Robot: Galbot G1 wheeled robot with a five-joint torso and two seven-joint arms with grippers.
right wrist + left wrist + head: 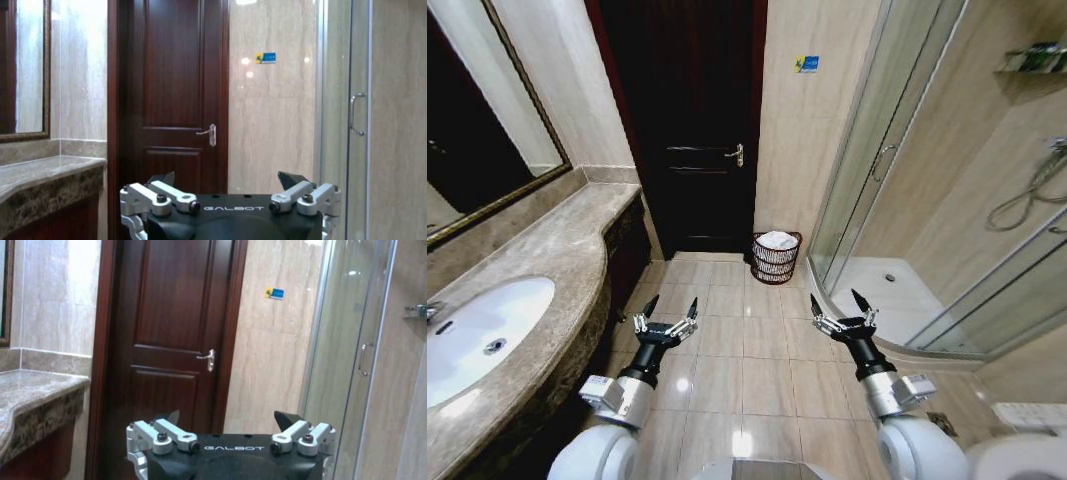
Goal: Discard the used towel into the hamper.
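The hamper (776, 262), a round dark red-brown wire basket, stands on the floor against the far wall, between the door and the shower. A white towel (776, 240) lies bunched in its top. My left gripper (672, 302) (230, 417) and right gripper (836, 300) (227, 177) are held out low in front of me, side by side above the floor tiles. Both are open and hold nothing. They are well short of the hamper and point toward the door wall.
A marble vanity (547, 260) with a white sink (477, 335) runs along the left. A dark wooden door (692, 130) is straight ahead. The glass shower enclosure (897, 200) is on the right, with a toilet (1027, 450) at the lower right. Open tiled floor (747, 330) leads to the hamper.
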